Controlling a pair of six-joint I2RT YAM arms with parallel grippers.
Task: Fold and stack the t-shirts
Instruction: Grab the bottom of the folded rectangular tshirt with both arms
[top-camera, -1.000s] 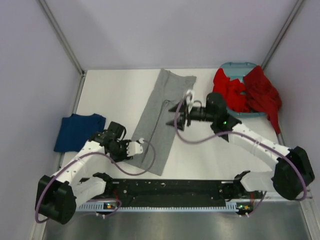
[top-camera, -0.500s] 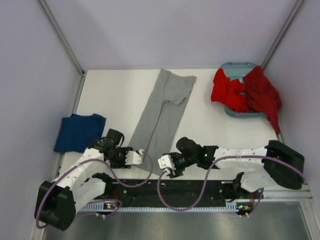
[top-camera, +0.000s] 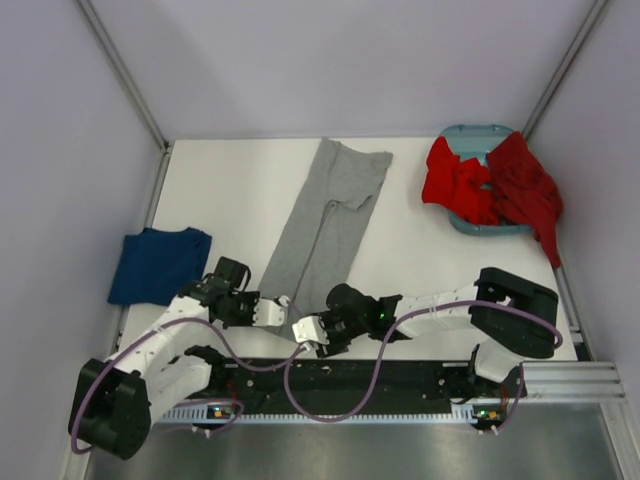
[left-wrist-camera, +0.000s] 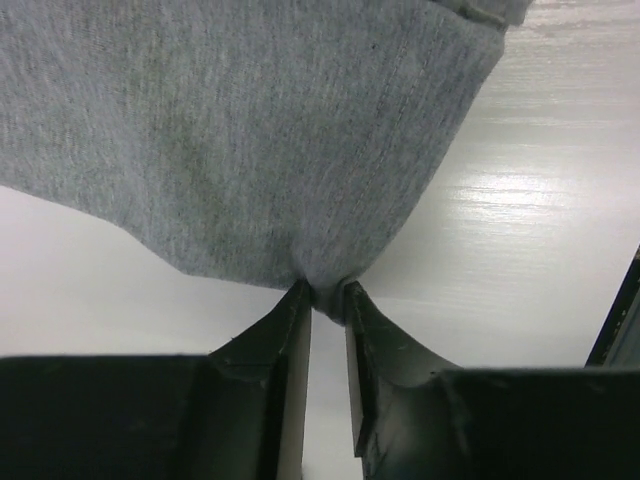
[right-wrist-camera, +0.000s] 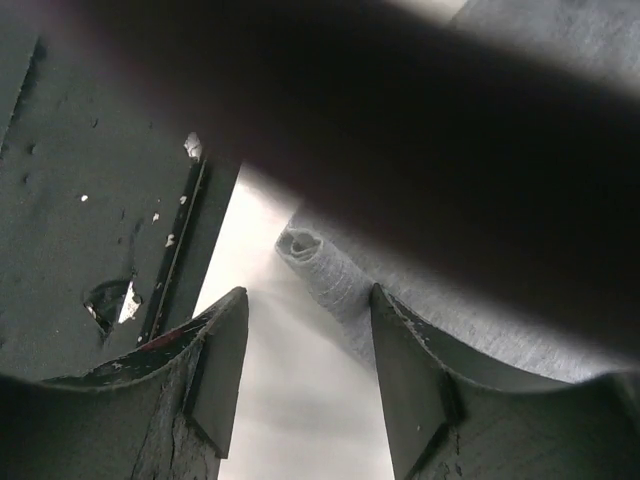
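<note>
The heather grey t-shirt (top-camera: 328, 222) lies as a long narrow strip from the far middle towards the near edge. My left gripper (top-camera: 272, 311) is shut on its near left corner; in the left wrist view the fingertips pinch a tuck of the grey cloth (left-wrist-camera: 250, 130) at the gripper (left-wrist-camera: 326, 297). My right gripper (top-camera: 304, 331) is open, low at the near hem; in the right wrist view (right-wrist-camera: 308, 305) a rolled grey edge (right-wrist-camera: 322, 266) lies just past the jaws, touching the right finger (right-wrist-camera: 405, 360). The navy t-shirt (top-camera: 158, 262) lies folded at the left. Red t-shirts (top-camera: 468, 186) hang over the basket.
The teal basket (top-camera: 482, 133) stands at the far right, a red shirt (top-camera: 528, 192) draped over its right side. The black base rail (top-camera: 340, 378) runs along the near edge, close beside my right gripper (right-wrist-camera: 90, 160). A dark blurred shape crosses the top of the right wrist view.
My right arm has swung from the far middle of the grey shirt down to its near end, beside the left gripper. The left gripper has closed on the corner.
</note>
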